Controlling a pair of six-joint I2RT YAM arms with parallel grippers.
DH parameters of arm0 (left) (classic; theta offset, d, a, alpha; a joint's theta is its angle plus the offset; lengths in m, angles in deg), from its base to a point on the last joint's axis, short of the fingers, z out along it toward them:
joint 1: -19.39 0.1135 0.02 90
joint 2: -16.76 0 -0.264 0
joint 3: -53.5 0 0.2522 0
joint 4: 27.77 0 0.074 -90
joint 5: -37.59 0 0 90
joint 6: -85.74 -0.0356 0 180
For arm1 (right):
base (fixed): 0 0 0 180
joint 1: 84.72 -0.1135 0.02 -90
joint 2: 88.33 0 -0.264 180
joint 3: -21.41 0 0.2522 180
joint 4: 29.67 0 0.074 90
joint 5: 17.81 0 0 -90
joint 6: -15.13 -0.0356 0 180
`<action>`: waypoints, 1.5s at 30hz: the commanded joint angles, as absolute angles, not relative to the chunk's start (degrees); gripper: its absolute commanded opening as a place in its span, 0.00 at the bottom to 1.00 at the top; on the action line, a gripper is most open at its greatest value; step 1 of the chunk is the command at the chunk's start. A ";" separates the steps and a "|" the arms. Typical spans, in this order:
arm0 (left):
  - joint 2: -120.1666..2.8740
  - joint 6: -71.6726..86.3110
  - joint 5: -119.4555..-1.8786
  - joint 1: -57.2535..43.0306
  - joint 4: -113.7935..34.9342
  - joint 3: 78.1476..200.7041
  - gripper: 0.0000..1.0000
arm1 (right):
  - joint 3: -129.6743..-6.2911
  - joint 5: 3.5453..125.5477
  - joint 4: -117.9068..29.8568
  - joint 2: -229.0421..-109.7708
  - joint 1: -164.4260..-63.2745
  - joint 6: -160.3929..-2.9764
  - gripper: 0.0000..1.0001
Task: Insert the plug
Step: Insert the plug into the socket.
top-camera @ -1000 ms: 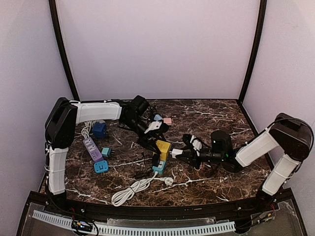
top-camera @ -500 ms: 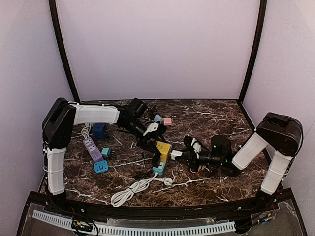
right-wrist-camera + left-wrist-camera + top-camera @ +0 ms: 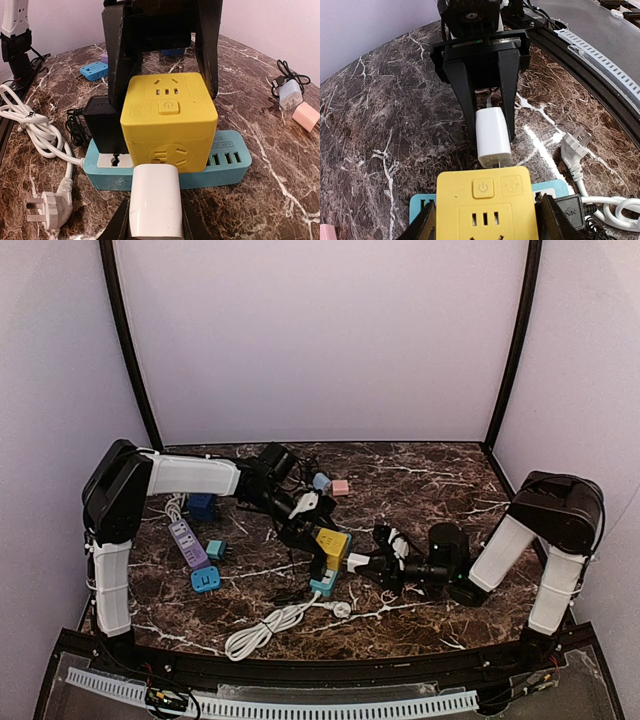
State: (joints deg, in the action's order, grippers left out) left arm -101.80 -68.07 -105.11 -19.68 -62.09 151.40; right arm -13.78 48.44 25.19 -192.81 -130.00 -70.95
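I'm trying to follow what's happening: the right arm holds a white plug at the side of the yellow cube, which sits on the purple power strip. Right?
Not quite. The yellow cube sits on the teal power strip, not a purple one; the right wrist view shows it. The rest stands: the right gripper holds the white plug at the cube's side.

Dark marble table [image 3: 430, 480] carries teal strip [image 3: 322, 584], white cord [image 3: 268, 628].
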 commanded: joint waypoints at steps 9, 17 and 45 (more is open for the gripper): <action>-104.00 -68.47 -98.07 -21.17 -65.23 147.94 0.01 | -14.89 51.43 31.07 -194.71 -130.47 -71.01 0.00; -104.41 -66.92 -98.21 -21.54 -64.62 148.37 0.01 | -15.38 51.80 31.36 -193.77 -130.60 -69.70 0.00; -104.44 -68.48 -96.37 -22.82 -65.04 148.03 0.01 | -14.77 50.65 37.29 -191.90 -132.45 -71.79 0.00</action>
State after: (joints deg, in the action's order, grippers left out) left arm -101.50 -65.10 -103.37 -20.42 -60.93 151.20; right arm -13.43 52.20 27.79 -194.47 -131.20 -70.99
